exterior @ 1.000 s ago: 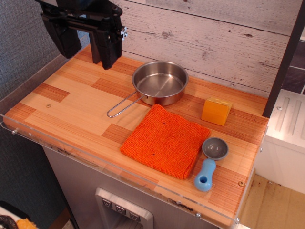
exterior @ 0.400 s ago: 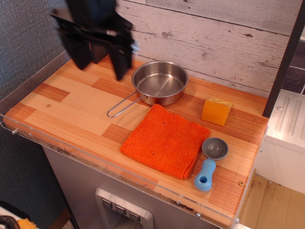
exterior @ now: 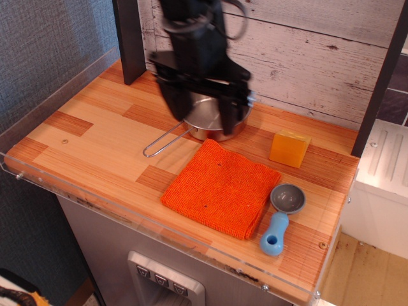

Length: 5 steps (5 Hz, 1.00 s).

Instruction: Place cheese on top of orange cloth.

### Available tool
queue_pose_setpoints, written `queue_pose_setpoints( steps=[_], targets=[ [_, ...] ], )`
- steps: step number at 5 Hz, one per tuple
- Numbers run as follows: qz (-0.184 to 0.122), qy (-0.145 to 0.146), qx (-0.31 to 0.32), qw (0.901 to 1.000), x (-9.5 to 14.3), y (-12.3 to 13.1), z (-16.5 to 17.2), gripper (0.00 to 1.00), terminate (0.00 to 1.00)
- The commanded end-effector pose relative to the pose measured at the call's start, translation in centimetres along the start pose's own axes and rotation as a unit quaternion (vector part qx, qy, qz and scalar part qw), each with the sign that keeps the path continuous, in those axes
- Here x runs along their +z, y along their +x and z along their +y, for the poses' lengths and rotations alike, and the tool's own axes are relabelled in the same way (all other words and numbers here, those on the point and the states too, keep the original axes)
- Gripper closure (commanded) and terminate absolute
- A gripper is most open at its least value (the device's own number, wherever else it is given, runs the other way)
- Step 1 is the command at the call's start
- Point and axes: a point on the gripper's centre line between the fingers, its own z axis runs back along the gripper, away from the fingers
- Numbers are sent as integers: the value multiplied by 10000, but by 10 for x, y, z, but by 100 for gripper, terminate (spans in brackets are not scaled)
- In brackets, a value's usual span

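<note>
The cheese (exterior: 290, 148) is a small yellow-orange block resting on the wooden counter at the right, beyond the cloth's far right corner. The orange cloth (exterior: 221, 187) lies flat in the middle of the counter with nothing on it. My gripper (exterior: 203, 118) hangs in the air over the steel pan, well left of the cheese. Its two dark fingers (exterior: 174, 103) point down and stand wide apart with nothing between them.
A steel pan (exterior: 210, 120) with a wire handle sits behind the cloth, partly hidden by the gripper. A blue-handled grey scoop (exterior: 282, 217) lies right of the cloth. A dark post (exterior: 129, 39) stands at the back left. A clear rim edges the counter.
My gripper has moved from the back left corner rightward and forward and now hangs over the pan. The cheese, cloth, pan and scoop have not moved.
</note>
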Motion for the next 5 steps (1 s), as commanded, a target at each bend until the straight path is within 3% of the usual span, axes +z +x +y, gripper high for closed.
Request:
queue_pose_setpoints(
  steps=[1,3,5],
  targets=[
    [-319,327,682,9966,-20,63,-18,0,0],
    [-359,408,967,9938,-37,86,-49,0,0],
    [-54,406,798,9960,-73,92,-70,0,0]
  ],
)
